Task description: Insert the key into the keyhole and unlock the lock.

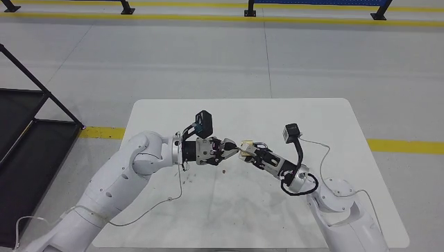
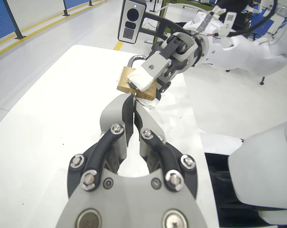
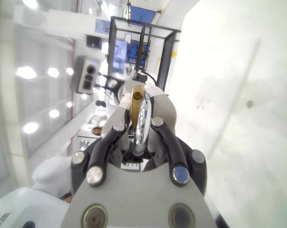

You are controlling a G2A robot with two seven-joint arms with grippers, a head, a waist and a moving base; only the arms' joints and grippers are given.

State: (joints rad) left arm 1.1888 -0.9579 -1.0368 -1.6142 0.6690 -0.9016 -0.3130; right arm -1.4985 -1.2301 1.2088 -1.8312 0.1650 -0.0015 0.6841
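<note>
Two grippers meet nose to nose above the middle of the white table [image 1: 326, 120]. On the left, the left gripper [image 2: 134, 107] has its jaws pinched tight on the key [image 2: 134, 97]. Only a short silver stub of the key shows beyond the black pads [image 2: 128, 110]. That stub runs into the bottom face of the brass lock [image 2: 127, 81], where the keyhole must be. How deep it sits I cannot tell, since the fingertips crowd the joint. On the right, the right gripper [image 2: 147, 88] clamps the lock's body between two tape-wrapped fingers [image 2: 141, 78]. It holds the lock clear of the table, with the shackle [image 2: 136, 58] pointing away from the key.

The turn is likely where trouble lies. The key is thin and gripped by little of its head, so it could slip in the pads and the wrist would rotate without it. The tape may let the lock swivel along with the key instead of resisting. If the two wrists are not in line, twisting could bend the key or lever it out. A loosened clamp would drop the lock onto the table.
</note>
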